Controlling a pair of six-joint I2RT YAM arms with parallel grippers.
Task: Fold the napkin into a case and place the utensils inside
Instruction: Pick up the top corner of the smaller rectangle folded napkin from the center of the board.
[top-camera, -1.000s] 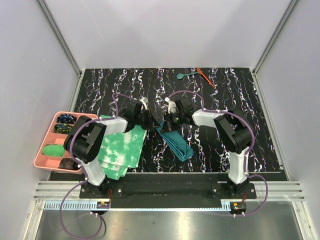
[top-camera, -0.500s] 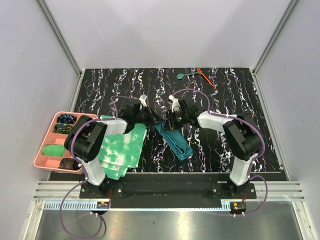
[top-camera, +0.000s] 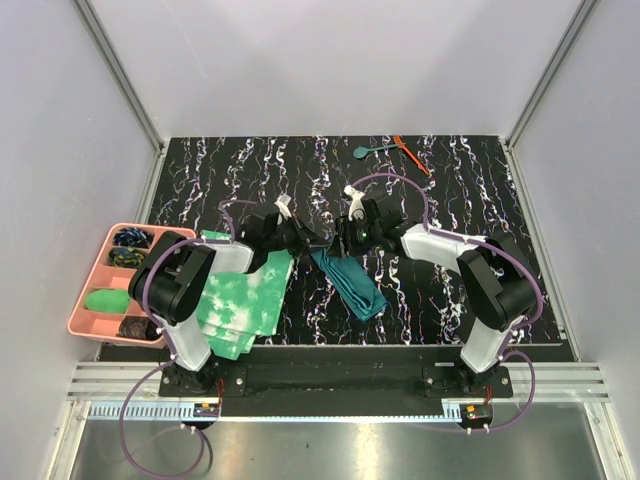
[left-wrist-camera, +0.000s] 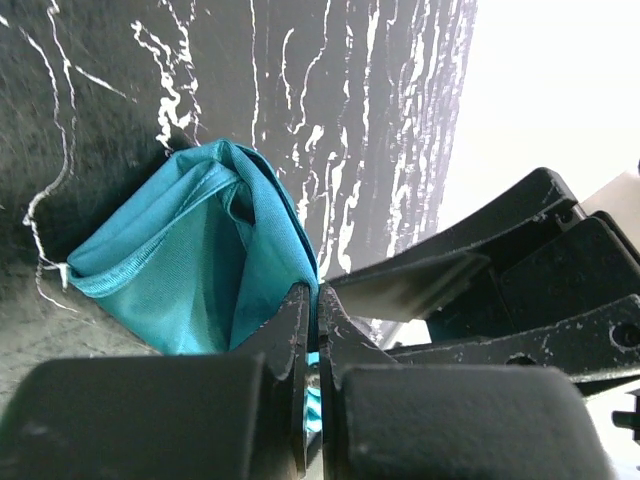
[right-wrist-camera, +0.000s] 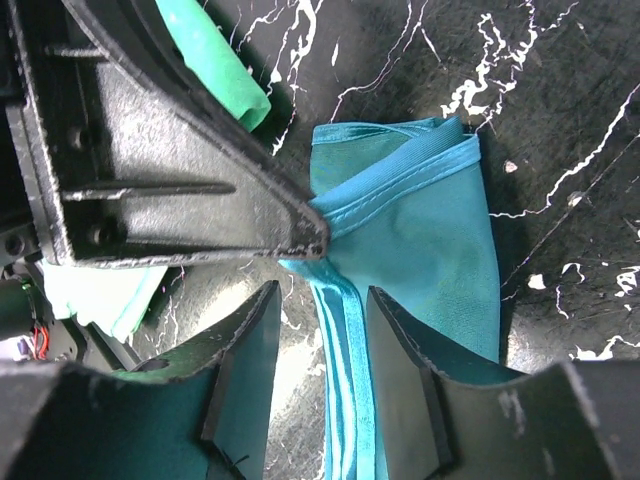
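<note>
Soft teal napkin (left-wrist-camera: 190, 260) (a narrow folded strip): left gripper (left-wrist-camera: 311, 330) pinches its bunched hem, right gripper (right-wrist-camera: 325, 350) gapes empty.

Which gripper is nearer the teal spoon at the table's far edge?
Right. The right gripper is nearer the bases and slightly left of the spoon; the left gripper, shut on the napkin, is further left.

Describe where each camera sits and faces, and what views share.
Top external: above, behind the robot, looking down at the table; the left arm and right arm show, left end effector and right end effector meeting at the napkin.
Left wrist: on the left arm, looking along its shut end effector, pinching the napkin.
Right wrist: on the right arm, looking past its open end effector astride a napkin fold.
Shared: both wrist views show the napkin and the opposite end effector.
</note>
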